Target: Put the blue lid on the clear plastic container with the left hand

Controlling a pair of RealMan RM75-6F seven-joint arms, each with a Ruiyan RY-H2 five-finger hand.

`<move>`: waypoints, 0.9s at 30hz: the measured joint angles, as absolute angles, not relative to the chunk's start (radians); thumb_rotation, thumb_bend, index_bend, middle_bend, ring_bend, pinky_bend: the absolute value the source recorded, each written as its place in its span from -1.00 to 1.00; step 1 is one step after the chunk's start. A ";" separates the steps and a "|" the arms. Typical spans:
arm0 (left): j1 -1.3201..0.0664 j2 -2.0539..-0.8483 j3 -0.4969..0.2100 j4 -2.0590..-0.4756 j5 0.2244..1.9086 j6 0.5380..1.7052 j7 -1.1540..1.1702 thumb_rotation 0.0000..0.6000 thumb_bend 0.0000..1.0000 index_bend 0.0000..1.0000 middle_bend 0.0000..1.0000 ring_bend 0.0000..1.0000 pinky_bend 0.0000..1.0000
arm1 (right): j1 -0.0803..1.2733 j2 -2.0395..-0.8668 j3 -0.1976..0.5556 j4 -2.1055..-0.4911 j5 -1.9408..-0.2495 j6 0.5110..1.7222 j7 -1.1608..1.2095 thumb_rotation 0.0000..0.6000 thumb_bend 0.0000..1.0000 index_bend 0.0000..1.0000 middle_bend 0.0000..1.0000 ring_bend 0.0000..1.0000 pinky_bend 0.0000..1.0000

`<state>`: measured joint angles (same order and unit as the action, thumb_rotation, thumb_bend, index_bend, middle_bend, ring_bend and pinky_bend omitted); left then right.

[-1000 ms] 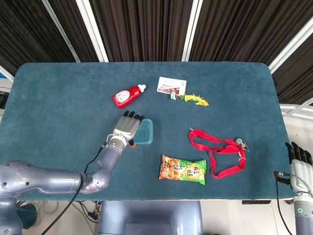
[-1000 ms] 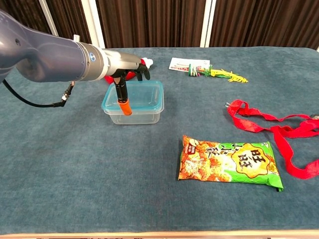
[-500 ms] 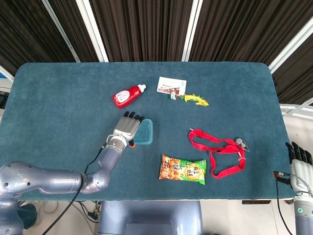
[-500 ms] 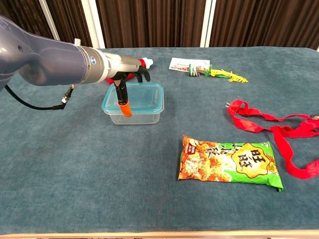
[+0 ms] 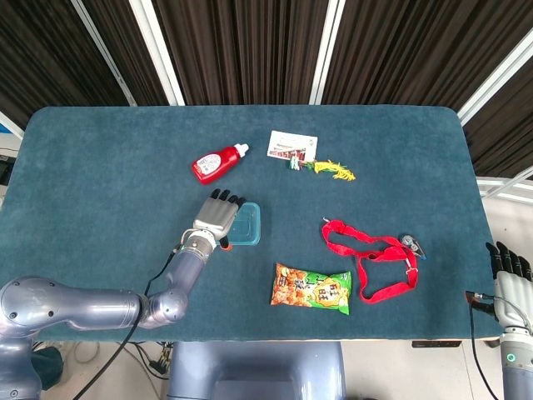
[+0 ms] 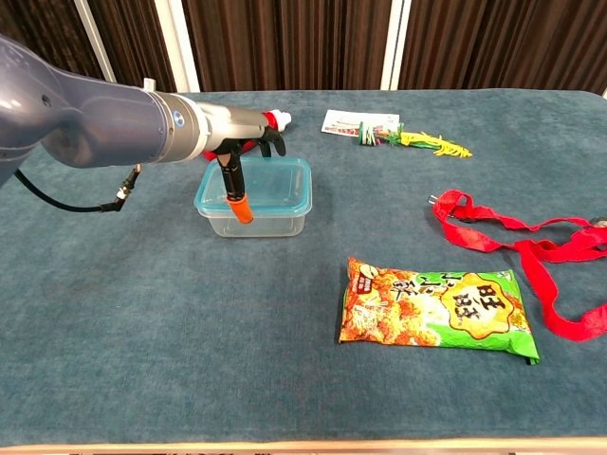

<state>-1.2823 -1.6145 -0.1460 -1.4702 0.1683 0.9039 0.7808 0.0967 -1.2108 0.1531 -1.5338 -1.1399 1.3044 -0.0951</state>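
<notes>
The blue lid (image 6: 273, 180) lies flat on top of the clear plastic container (image 6: 268, 221), left of the table's middle; in the head view they show as one blue rectangle (image 5: 247, 225). My left hand (image 5: 217, 217) hovers over the lid's left edge with its fingers stretched out over the lid. In the chest view the left hand (image 6: 239, 152) has its orange-tipped thumb hanging down in front of the container's left front wall. It grips nothing that I can see. My right hand (image 5: 510, 268) stands off the table's right front corner, fingers straight, holding nothing.
A red sauce bottle (image 5: 218, 163) lies just behind the container. A snack bag (image 6: 438, 309) lies at the front right, with a red strap (image 6: 517, 242) beyond it. A card (image 5: 292, 145) and a yellow tassel (image 5: 335, 170) sit at the back.
The left forearm has shifted very slightly in the chest view. The hand, lid and container stay where they were.
</notes>
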 measured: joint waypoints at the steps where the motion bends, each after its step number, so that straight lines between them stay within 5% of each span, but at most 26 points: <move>1: -1.282 -1.616 -0.146 -1.469 0.169 0.903 0.781 1.00 -0.65 -0.74 -0.31 -1.00 -0.98 | 0.097 -1.211 0.153 -1.534 -1.139 1.305 -0.095 1.00 -0.46 -0.93 -1.00 -1.00 -1.00; 27: -1.260 -1.611 -0.148 -1.473 0.198 0.912 0.783 1.00 -0.73 -0.76 -0.53 -1.00 -0.98 | 0.098 -1.215 0.156 -1.532 -1.126 1.298 -0.099 1.00 -0.46 -0.93 -1.00 -1.00 -1.00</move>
<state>-1.2605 -1.6108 -0.1482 -1.4726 0.1978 0.9119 0.7826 0.0985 -1.2149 0.1559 -1.5319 -1.1260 1.2984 -0.0992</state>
